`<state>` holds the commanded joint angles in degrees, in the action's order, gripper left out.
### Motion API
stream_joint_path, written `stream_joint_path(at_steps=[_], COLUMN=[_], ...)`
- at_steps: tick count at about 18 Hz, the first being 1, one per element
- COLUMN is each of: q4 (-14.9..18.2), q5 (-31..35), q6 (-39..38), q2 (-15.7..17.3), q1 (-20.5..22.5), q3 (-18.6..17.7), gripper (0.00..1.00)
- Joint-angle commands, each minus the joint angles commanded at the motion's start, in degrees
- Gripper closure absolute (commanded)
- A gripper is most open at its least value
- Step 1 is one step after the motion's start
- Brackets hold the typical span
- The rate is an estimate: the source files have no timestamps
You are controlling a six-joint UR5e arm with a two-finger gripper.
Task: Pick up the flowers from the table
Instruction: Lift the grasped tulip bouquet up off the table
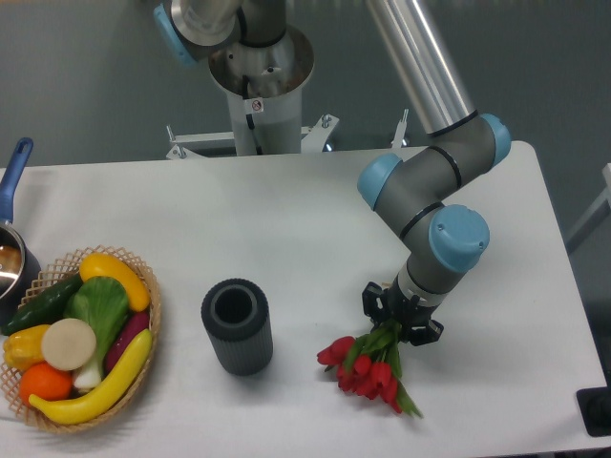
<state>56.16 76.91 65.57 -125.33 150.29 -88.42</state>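
Observation:
The flowers (pixel 364 366), a small bunch of red tulips with green stems and leaves, lie on the white table (pixel 286 239) at the front right, heads pointing to the front left. My gripper (pixel 400 321) points down at the stem end of the bunch, its black fingers drawn in around the green stems. The wrist hides the upper part of the stems.
A dark ribbed cylinder (pixel 237 326) stands upright left of the flowers. A wicker basket (pixel 143 286) of fruit and vegetables sits at the front left, with a blue-handled pot (pixel 11 239) behind it. The arm's base (pixel 260 86) rises at the back.

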Motion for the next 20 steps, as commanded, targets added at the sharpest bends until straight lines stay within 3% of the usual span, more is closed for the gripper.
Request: stream_joint_path(at_steps=[2,9,13,16,20], q4=[0.0,0.1,0.1,-0.7,-1.2], q5=[0.0,-0.4,-2.1,-9.2,-25.0], q6=[-0.5,-0.4,-1.6,-6.5,-10.5], q2=[0.4,5.5,11.9,14.8,17.0], q1=[0.2,1.9,2.9,4.5,6.8], q3=[0.2,1.2,1.9,2.6,3.2], gripper=[0.72,0.72,0.72,0.72,0.72])
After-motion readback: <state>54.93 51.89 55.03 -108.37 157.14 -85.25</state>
